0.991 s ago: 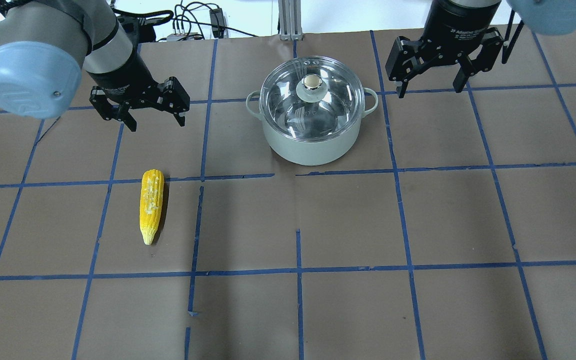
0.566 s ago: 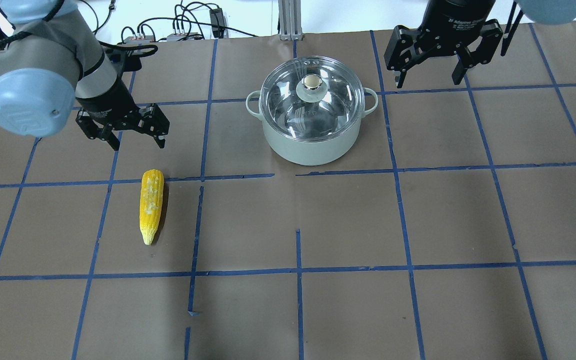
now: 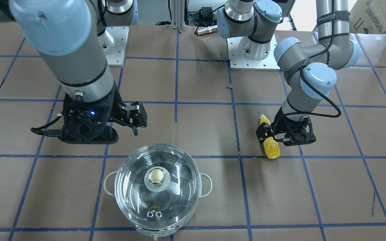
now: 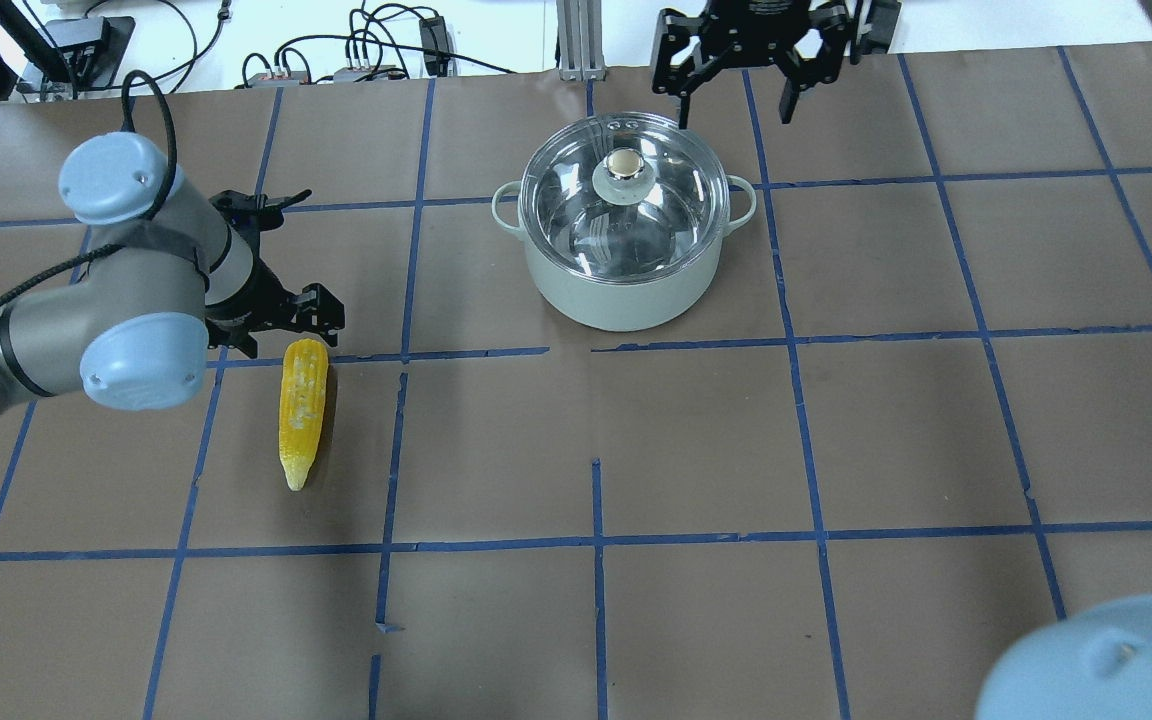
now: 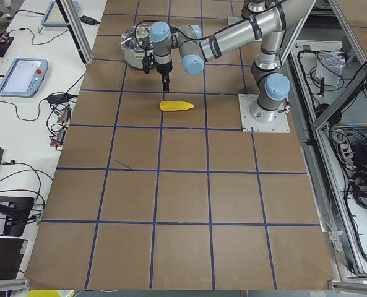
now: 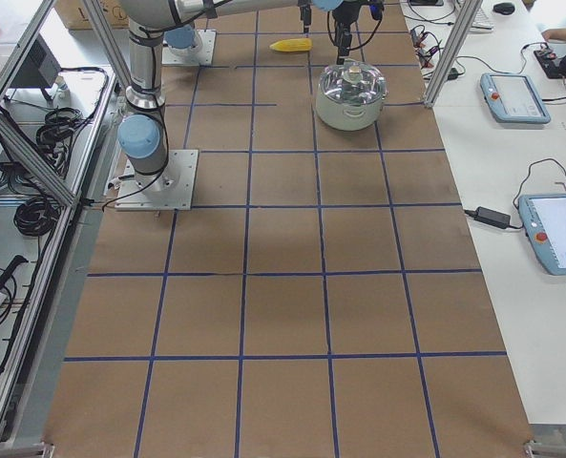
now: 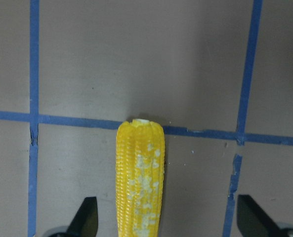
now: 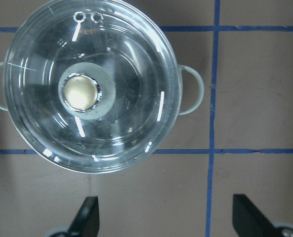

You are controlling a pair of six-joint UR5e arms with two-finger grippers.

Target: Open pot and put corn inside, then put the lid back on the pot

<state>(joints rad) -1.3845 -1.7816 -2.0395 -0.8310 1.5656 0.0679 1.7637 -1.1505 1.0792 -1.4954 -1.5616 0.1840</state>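
The corn [image 4: 301, 410] lies flat on the table at the left, with its blunt end towards the far side. My left gripper [image 4: 281, 335] is open and hangs over that blunt end. In the left wrist view the corn [image 7: 140, 177] runs between the two spread fingertips [image 7: 87, 215], and neither touches it. The pot [image 4: 616, 290] stands at the far centre with the glass lid [image 4: 671, 215] seated on it and the knob [image 4: 623, 165] on top. My right gripper [image 4: 733, 112] is open and empty, high over the pot's near right rim. The right wrist view looks down on the lid [image 8: 131, 59].
Blue tape lines grid the brown table [image 4: 836, 450]. Cables and a metal post [image 4: 576, 40] lie past the far edge. The arm bases [image 3: 253, 50] stand on the robot's side of the table. The pot's loop handles [image 4: 741, 200] stick out at both sides.
My left gripper has moved towards the robot and down, from the far left to over the corn's blunt end. My right gripper has moved left to high over the pot's near right rim. Corn, pot and lid have not moved.
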